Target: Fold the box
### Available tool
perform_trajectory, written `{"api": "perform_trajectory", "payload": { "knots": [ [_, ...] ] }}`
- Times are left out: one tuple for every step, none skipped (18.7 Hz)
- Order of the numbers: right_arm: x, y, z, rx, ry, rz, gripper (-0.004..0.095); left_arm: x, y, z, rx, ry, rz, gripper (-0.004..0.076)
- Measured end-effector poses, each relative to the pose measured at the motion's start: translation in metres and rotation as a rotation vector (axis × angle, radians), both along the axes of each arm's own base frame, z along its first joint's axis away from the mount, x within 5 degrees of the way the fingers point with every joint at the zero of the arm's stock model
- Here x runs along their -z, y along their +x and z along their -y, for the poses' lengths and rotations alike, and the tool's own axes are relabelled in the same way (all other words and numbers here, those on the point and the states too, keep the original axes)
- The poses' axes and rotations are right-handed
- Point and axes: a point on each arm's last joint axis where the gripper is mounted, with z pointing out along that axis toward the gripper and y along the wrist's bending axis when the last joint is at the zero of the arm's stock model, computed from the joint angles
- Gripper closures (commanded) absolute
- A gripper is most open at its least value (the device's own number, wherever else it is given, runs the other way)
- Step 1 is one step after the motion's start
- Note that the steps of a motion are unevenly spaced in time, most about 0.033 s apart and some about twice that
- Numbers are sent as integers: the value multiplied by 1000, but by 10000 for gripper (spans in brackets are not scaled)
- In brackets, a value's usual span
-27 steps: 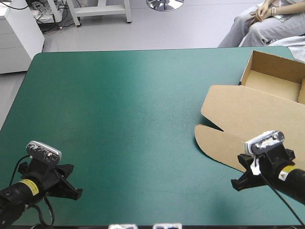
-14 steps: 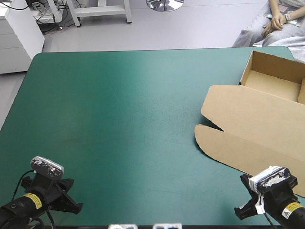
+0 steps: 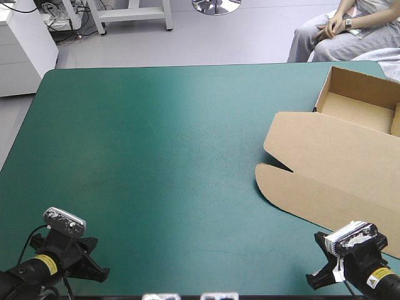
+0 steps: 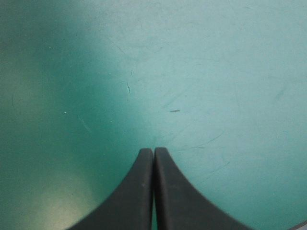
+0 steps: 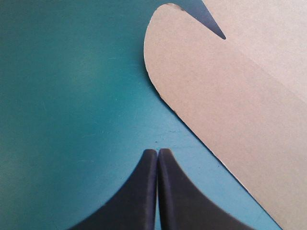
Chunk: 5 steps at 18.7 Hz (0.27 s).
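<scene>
Left jaws pressed together over the bare teal-green desk [image 4: 192,72]; right jaws likewise closed and empty; the brown box [image 5: 230,96], its rounded flap flat, just ahead, not touching.

The left hand [image 4: 153,149] and the right hand [image 5: 158,150] are each showing 2 broad black fingers, smooth and matte, curving like fins from wide bases to narrow tips. The left arm [image 3: 22,274] is wearing a black casing with a yellow label [image 3: 41,262] near the wrist. The right arm [image 3: 384,282] is wearing the same black with its own yellow sticker [image 3: 377,274], and a white strip [image 3: 338,270] is showing just beside it.
</scene>
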Motion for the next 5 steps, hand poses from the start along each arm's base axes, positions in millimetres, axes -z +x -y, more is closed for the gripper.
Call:
{"api": "perform_trajectory", "payload": {
  "knots": [
    [0, 0, 0, 0, 0, 0, 921, 0, 0, 0, 0, 0, 0, 734],
    [0, 0, 0, 0, 0, 0, 921, 0, 0, 0, 0, 0, 0, 734],
    [0, 0, 0, 1, 1, 0, 921, 0, 0, 0, 0, 0, 0, 734],
    [0, 0, 0, 1, 2, -1, 921, 0, 0, 0, 0, 0, 0, 734],
    [0, 0, 0, 2, 2, -1, 921, 0, 0, 0, 0, 0, 0, 734]
  ]
}}
